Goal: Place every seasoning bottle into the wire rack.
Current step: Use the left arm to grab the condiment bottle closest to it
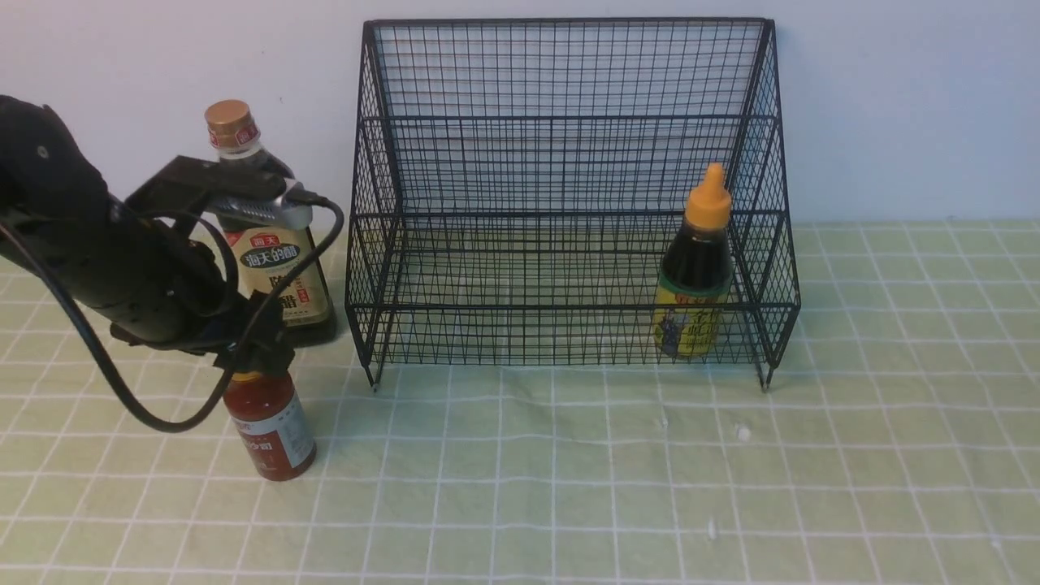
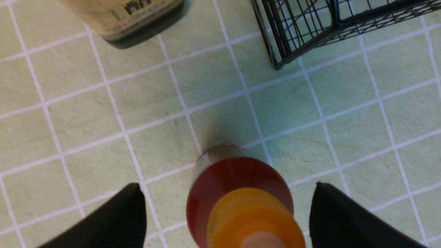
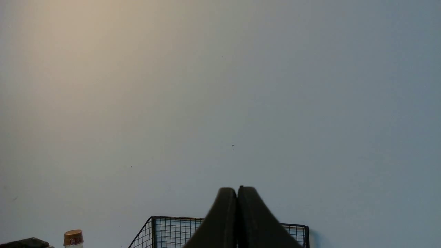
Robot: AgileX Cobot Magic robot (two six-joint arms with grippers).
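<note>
The small red-sauce bottle (image 1: 272,431) stands upright on the cloth at the front left. My left gripper (image 1: 252,357) is open right over its top, and in the left wrist view the yellow nozzle cap (image 2: 251,220) sits between the spread fingers (image 2: 117,220) without touching them. The tall vinegar bottle (image 1: 276,268) stands behind it, beside the left wall of the wire rack (image 1: 561,162). The dark-sauce bottle (image 1: 695,276) with an orange cap stands inside the rack at the right end of the lower step. My right gripper (image 3: 237,188) is shut and empty, raised toward the wall.
A green checked cloth (image 1: 569,471) covers the table, and a plain wall (image 1: 894,97) stands just behind the rack. The left arm's black cable (image 1: 122,390) loops down beside the red-sauce bottle. A rack leg (image 2: 277,63) stands close to the left gripper.
</note>
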